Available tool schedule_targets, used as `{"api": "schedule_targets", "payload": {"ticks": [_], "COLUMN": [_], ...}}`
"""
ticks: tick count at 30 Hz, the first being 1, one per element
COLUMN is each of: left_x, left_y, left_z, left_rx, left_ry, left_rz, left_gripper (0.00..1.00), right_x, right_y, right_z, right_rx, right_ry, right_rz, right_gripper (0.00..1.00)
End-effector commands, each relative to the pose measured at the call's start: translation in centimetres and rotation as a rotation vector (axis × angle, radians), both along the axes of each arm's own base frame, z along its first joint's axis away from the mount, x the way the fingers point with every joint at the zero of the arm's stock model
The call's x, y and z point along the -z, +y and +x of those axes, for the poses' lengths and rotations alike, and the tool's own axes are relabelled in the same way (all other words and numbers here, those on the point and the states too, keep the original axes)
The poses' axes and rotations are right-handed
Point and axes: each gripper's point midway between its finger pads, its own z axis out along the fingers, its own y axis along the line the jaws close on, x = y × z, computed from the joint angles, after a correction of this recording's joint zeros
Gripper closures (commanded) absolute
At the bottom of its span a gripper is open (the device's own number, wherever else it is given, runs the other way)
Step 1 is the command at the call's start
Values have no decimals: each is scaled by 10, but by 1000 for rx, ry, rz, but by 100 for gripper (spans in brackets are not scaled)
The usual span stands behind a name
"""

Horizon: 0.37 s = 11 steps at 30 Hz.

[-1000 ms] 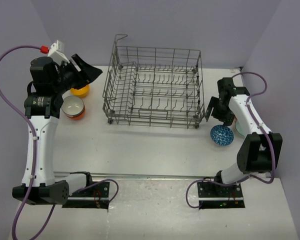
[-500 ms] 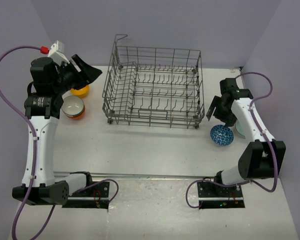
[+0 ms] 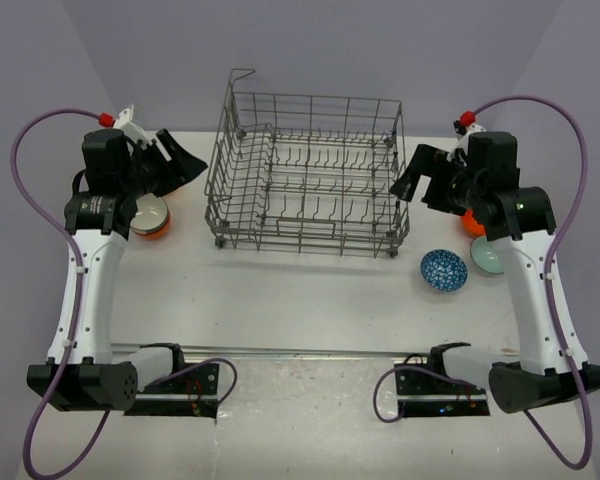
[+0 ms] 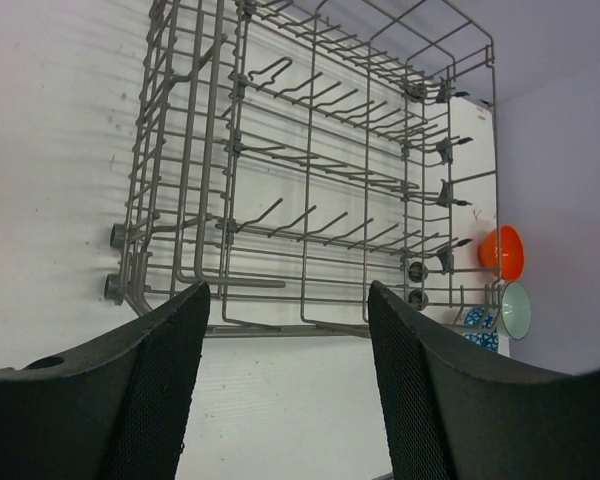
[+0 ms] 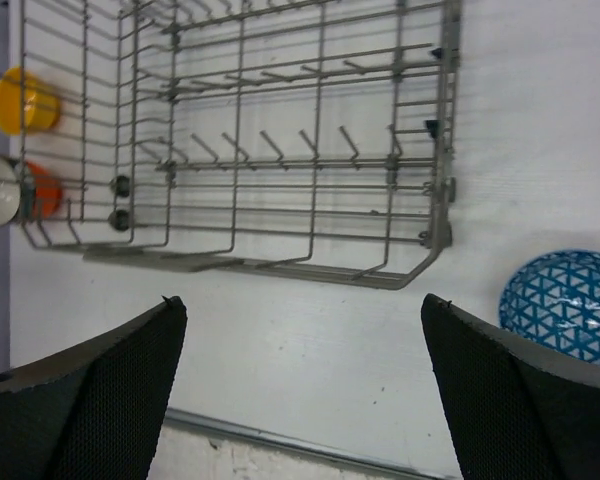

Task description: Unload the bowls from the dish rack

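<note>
1. Left gripper (image 4: 285, 390): jaws moderately apart and empty. It hangs above the table at the left end of the dish rack (image 3: 305, 175), facing it.
2. Right gripper (image 5: 300, 305): jaws wide and empty, above the table at the rack's right end.
3. Rack sits mid-table, toward the far side.
4. On the table left of the rack: yellow bowl (image 5: 25, 100) and orange-and-white bowl (image 3: 147, 215), near each other.
5. On the table right of the rack: blue patterned bowl (image 3: 444, 270), pale green bowl (image 3: 485, 258) just beside it, plain orange bowl (image 4: 502, 252) farther back.
</note>
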Motion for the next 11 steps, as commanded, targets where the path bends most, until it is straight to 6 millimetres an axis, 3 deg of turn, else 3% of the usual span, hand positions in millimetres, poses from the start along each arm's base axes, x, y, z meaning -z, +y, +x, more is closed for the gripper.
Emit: {"api": "schedule_targets", "payload": {"ticks": [1,7,9,11], "left_x": [-33,-73,-76,-76], "left_y": [-2,-7,-8,-8], "left_z": [-4,-13,-15,-19], "left_rx": [25,63,64,60], "left_ry": [-124,-229,-236,-243], "left_rz": [48,49,39,35], "left_gripper": [34,27,0,0], "right_x": [-14,-17,-16,-12], "right_y": [38,68,70,67], "right_z": [-11,-23,-22,-22], "right_rx": [-211,-350,-355,-343], "right_ry": [-51,-66,-55,-32], "right_rz": [49,109,98,77], "right_gripper": [1,1,1,1]}}
